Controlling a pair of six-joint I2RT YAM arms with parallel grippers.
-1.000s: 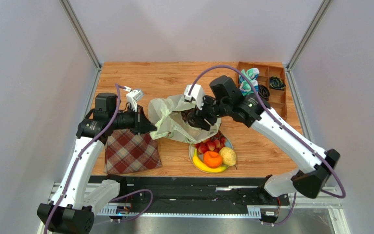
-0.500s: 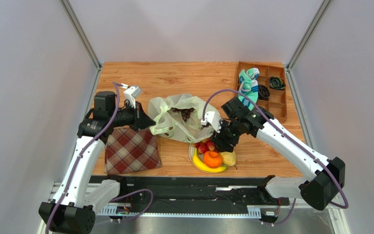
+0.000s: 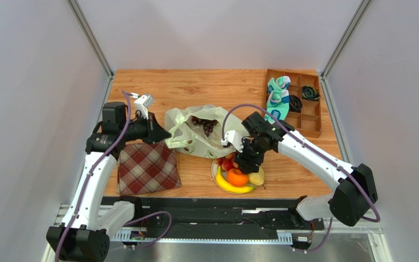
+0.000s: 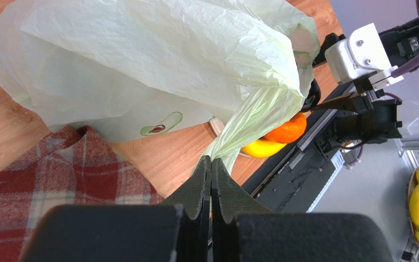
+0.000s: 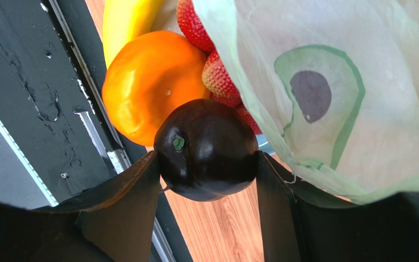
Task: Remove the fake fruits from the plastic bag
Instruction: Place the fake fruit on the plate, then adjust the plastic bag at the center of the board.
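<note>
We see grey walls around a wooden counter; on it lie the plastic bag, dark grapes inside, a plaid cloth, and a plate of fake fruits; our left hand is clenched on the bag's handle; our right hand grasps a plum just above the plate.

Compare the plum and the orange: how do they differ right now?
The plum is dark, almost black; the orange is bright orange. The plum is clamped between the fingers of the right tool; the orange lies loose beside the banana. The plum shows a small green stem spot; the orange shows only a faint dimple. Both are round, glossy and outside the bag.
</note>
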